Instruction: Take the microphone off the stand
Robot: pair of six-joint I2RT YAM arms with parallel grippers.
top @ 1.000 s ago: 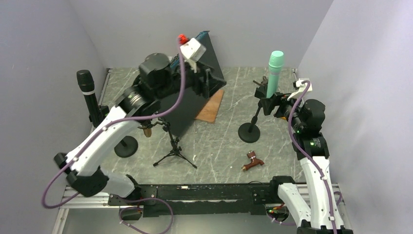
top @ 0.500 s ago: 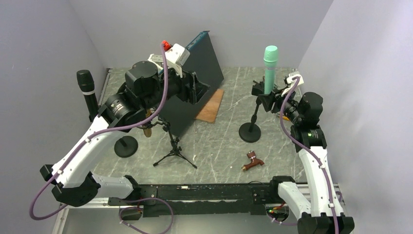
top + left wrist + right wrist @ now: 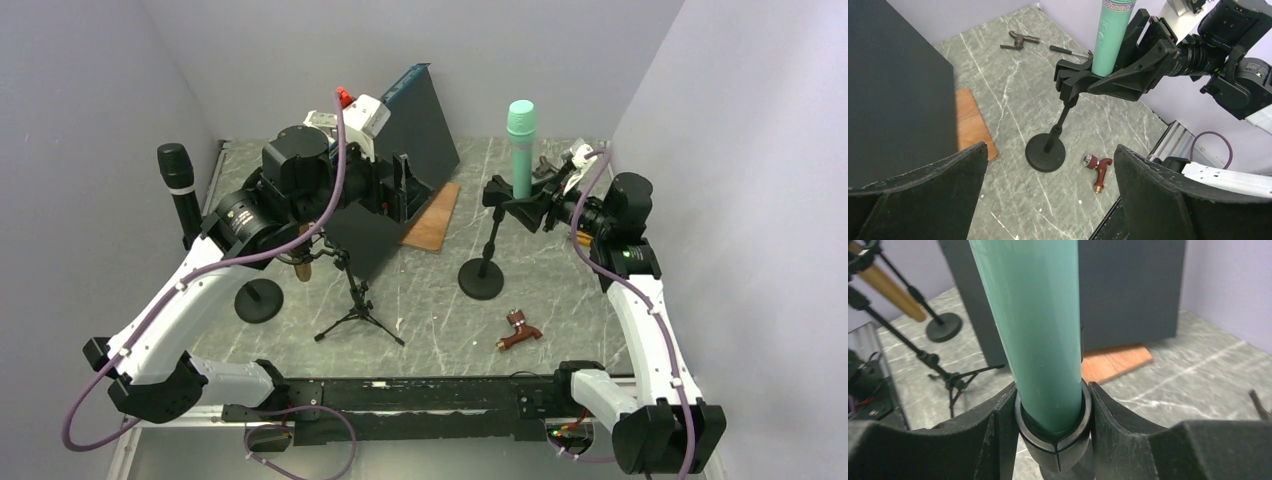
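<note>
The teal microphone (image 3: 520,148) stands upright in the clip of a black round-based stand (image 3: 481,279). My right gripper (image 3: 506,200) is shut on that clip just below the microphone's body. In the right wrist view both fingers press the clip (image 3: 1054,439) around the microphone (image 3: 1038,330). My left gripper (image 3: 405,190) is open and empty, high up and left of the stand. In the left wrist view the left gripper (image 3: 1050,147) looks down on the stand's base (image 3: 1046,156), the microphone (image 3: 1110,40) and the right gripper (image 3: 1083,75).
A tall dark panel (image 3: 400,150) leans at the back with a wooden board (image 3: 432,218) at its foot. A black microphone (image 3: 177,180) on a stand and a brown microphone (image 3: 300,268) on a tripod (image 3: 358,310) stand left. A red-brown fitting (image 3: 520,330) lies near the front.
My right gripper has carried the stand and teal microphone leftward toward the table's middle; the base has shifted left too. My left arm has lowered and turned toward the stand.
</note>
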